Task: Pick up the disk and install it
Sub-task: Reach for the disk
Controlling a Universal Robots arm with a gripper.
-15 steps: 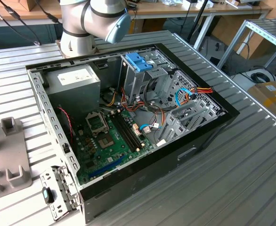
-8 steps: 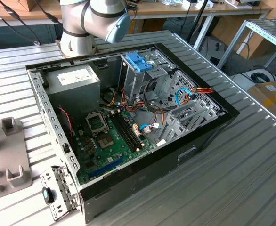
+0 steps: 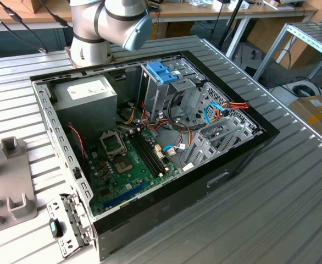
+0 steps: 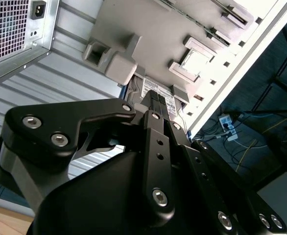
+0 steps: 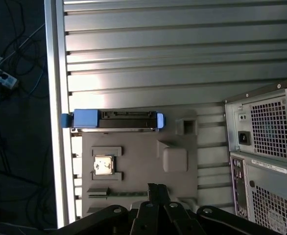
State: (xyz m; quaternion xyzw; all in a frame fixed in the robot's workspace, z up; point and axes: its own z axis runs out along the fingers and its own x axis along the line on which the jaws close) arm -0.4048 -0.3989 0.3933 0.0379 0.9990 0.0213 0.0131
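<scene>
The disk [image 5: 115, 120] stands on its edge in a slot at one end of a grey fixture plate [image 5: 133, 152], with blue carrier ends showing on both sides. In the second wrist view a strip of the disk's white label [image 4: 147, 89] shows just past my fingertips. My gripper [image 5: 156, 190] hovers above the fixture plate, apart from the disk, with its black fingers [image 4: 155, 105] pressed together and nothing between them.
An open computer case [image 3: 243, 159] lies on the slatted metal table [image 3: 271, 220], with a drive cage and blue handle [image 3: 162, 71] and a grey power supply [image 3: 89, 91] inside. The case's rear panel [image 5: 266, 147] is beside the fixture. A processor chip [image 5: 104, 165] sits in the fixture.
</scene>
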